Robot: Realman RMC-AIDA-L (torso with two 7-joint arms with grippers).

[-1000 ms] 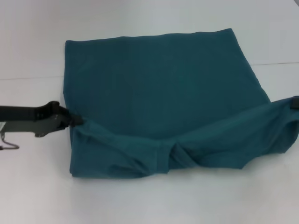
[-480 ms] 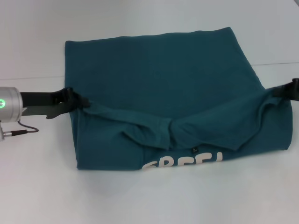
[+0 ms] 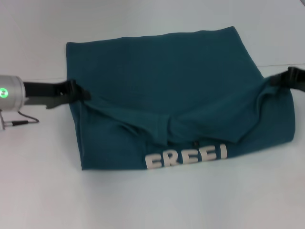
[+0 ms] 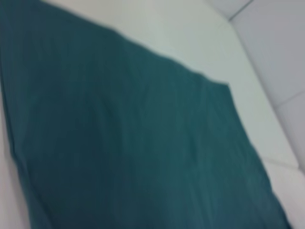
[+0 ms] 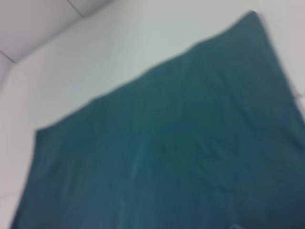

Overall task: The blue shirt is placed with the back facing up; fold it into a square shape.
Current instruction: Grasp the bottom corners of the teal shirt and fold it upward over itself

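Blue shirt (image 3: 162, 86) near hem lifted; left gripper (image 3: 86, 94), right gripper (image 3: 272, 82) fingers pinch corners, tips cloth-hidden.

White table (image 3: 152, 200), blue shirt (image 3: 162, 81) flat across it

Perhaps a lab — bare white table (image 3: 152, 205)

Left claw (image 3: 82, 92): arm reaches in level from the left, silver wrist with a green light behind it, a thin cable hanging under the wrist. Fingers pinched on the shirt (image 3: 162, 81) edge. Right claw (image 3: 281, 80): dark, enters from the right edge, likewise clamped on cloth, about level with the left.
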